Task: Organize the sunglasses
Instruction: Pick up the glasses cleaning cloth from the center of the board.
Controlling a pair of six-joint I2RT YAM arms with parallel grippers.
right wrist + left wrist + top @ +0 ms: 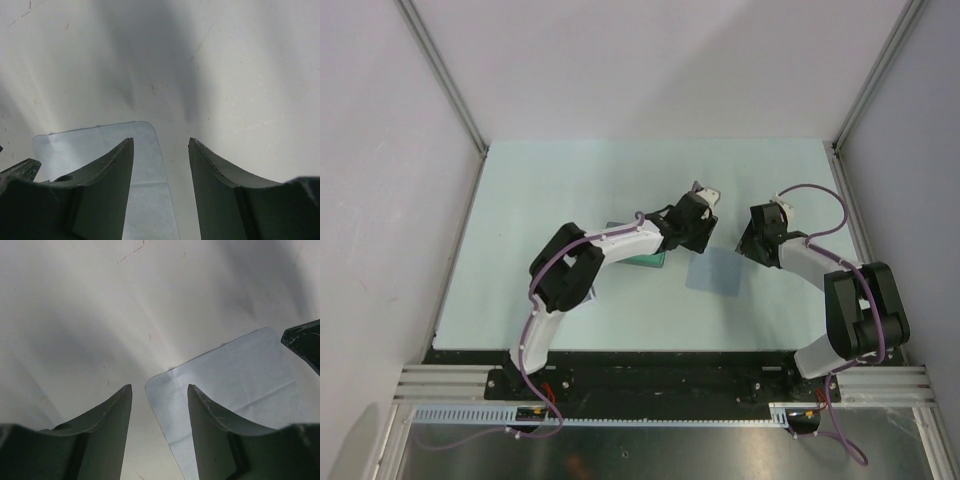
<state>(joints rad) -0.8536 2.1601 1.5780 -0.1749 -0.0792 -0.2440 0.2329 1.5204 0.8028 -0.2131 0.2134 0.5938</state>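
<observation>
Left wrist view: left gripper [160, 389] and right gripper [161, 142] hang open, empty, over 1 grey-blue cloth [235, 375]; pinching its corners low should lift it flat.

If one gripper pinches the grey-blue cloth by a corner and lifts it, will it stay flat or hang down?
Probably it hangs limp: the cloth lies flat and thin, with fold creases. It looks light, so a push would likely slide or wrinkle it on the smooth table.
</observation>
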